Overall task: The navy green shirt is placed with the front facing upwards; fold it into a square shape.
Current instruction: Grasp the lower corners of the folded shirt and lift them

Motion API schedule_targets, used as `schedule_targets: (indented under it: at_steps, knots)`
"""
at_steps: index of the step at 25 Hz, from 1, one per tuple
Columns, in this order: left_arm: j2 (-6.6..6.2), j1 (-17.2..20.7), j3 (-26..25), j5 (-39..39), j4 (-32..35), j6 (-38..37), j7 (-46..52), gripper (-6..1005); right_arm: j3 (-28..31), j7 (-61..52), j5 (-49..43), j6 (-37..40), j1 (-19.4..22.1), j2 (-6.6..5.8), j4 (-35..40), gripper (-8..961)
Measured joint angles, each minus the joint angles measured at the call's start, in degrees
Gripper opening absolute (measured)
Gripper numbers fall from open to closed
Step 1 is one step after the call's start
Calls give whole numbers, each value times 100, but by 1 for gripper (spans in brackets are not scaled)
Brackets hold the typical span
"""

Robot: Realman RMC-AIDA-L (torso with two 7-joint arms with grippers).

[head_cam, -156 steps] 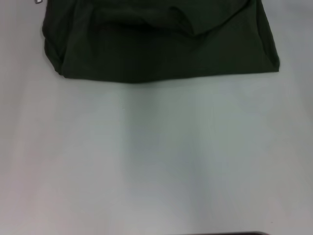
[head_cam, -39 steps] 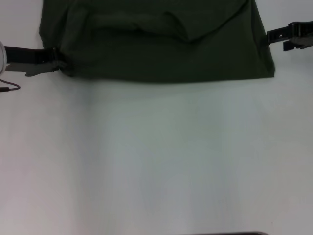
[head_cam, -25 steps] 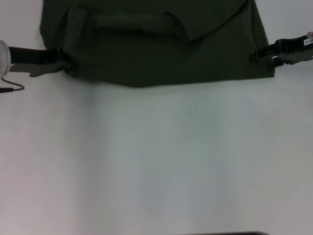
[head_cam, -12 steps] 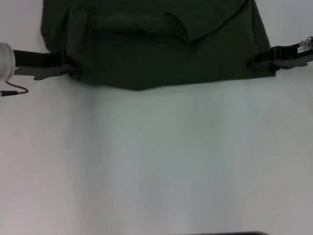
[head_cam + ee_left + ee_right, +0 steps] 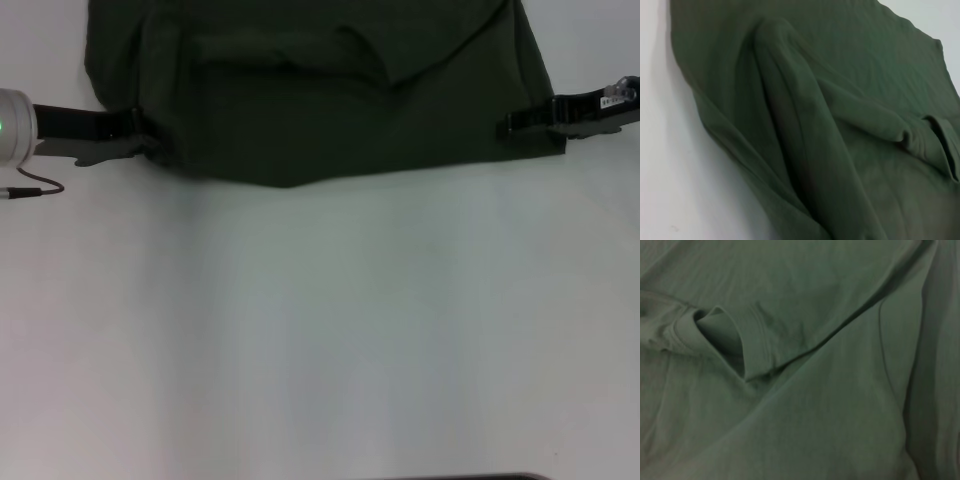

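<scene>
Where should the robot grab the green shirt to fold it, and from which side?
Probably at the two near corners of the navy green shirt, coming in from its sides. The left gripper and right gripper already sit there, and the near hem between them lies nearly straight, so it should lift evenly.

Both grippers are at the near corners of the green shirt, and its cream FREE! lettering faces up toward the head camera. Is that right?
Not quite. The left gripper and right gripper are indeed at the near corners of the navy green shirt, but the head view shows no lettering, only plain green cloth folded over itself, with a sleeve lying on top.
</scene>
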State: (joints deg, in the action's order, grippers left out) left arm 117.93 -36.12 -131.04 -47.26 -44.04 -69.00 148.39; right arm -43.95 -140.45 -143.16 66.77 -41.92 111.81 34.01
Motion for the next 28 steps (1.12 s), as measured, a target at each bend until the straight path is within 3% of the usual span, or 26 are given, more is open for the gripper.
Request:
schedule_targets:
  at_steps: [5, 14, 28]
  knots:
    - [2, 0, 0, -1, 0, -1, -3, 66, -4, 41, -27, -28, 11, -60, 20, 899]
    - [2, -8, -1, -19, -7, 1, 1, 65, -15, 264, -4, -187, -45, 75, -31, 900]
    - [2, -10, -9, -47, -26, 5, -21, 65, -40, 250, 14, -4, -68, 81, -9, 898]
